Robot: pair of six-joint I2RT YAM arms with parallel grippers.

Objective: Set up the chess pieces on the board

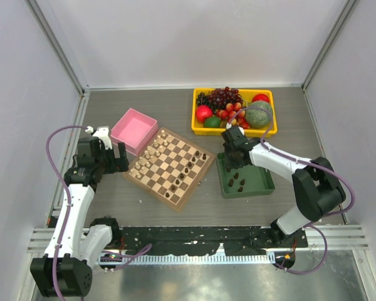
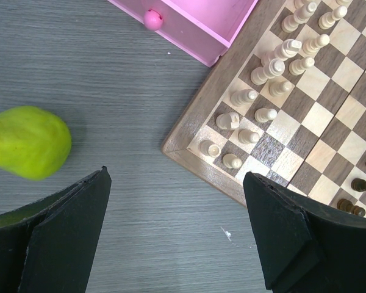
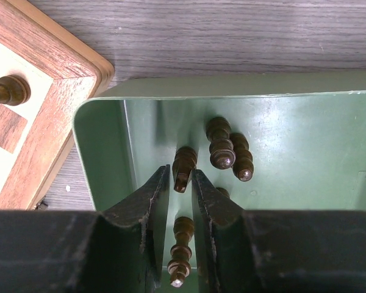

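Observation:
The board (image 1: 133, 174) lies at the table's middle, with cream pieces along its left side and several dark chess pieces (image 1: 187, 170) on its right half. More dark pieces (image 1: 238, 183) lie in the green tray (image 1: 260, 182). My right gripper (image 1: 232, 150) reaches down into that tray (image 3: 293, 140). Its jaws (image 3: 181, 171) are nearly together, with one lying dark piece (image 3: 184, 163) between the tips. Another piece (image 3: 182, 244) lies under the fingers, and two more (image 3: 222, 146) lie just to the right. My left gripper (image 2: 177, 177) hangs wide open over bare table, left of the board's corner (image 2: 189, 131).
A pink box (image 1: 133, 130) touches the board's far left corner. A yellow bin (image 1: 235, 128) of fruit stands behind the green tray. A green pear-like fruit (image 2: 27, 141) lies on the table left of my left gripper. Grey walls close in both sides.

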